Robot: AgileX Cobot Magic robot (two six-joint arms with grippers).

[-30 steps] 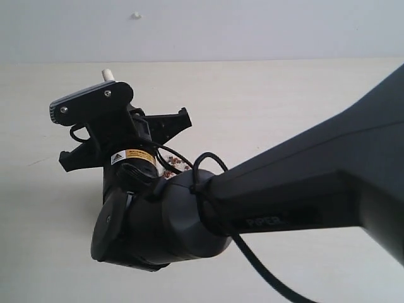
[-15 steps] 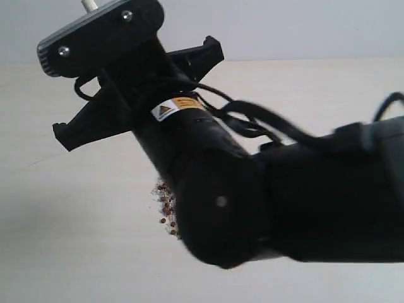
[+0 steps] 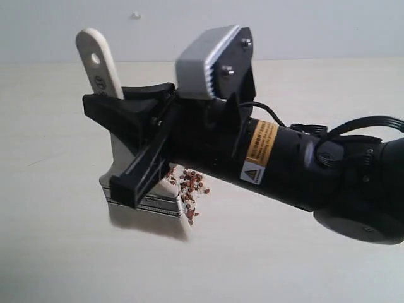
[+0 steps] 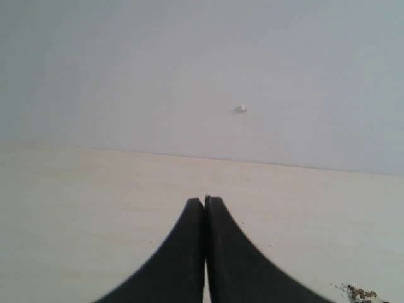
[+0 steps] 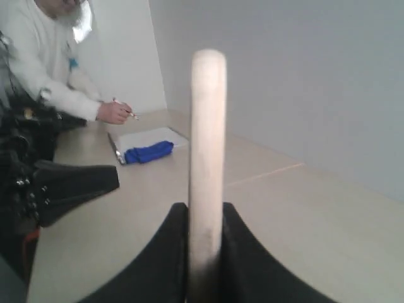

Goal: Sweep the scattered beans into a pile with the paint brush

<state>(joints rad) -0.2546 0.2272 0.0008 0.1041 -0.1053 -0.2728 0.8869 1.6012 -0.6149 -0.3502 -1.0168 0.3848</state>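
The paint brush (image 3: pixel 121 151) is held nearly upright above the pale table, its handle hole at the top and its silver ferrule (image 3: pixel 142 201) low; the bristles show under it. My right gripper (image 3: pixel 117 144) reaches in from the right and is shut on the handle (image 5: pixel 208 145), with a finger on each side of it. The beans (image 3: pixel 189 186) lie in a loose reddish-brown cluster seen beside the ferrule's right side, partly hidden by the gripper. A few beans (image 4: pixel 360 292) show at the edge of the left wrist view. My left gripper (image 4: pixel 205 201) hangs above bare table, shut and holding nothing.
A wall with a small white mark (image 3: pixel 136 15) borders the table's far edge. In the right wrist view a person in white (image 5: pixel 50 63) writes at the far end, beside a blue cloth (image 5: pixel 148 152) and white paper (image 5: pixel 154 136). A black arm part (image 5: pixel 63 186) sits nearby.
The right arm has swung round and raised the brush, so the handle and ferrule now show beside the beans, which it hid before. The left gripper stays shut.
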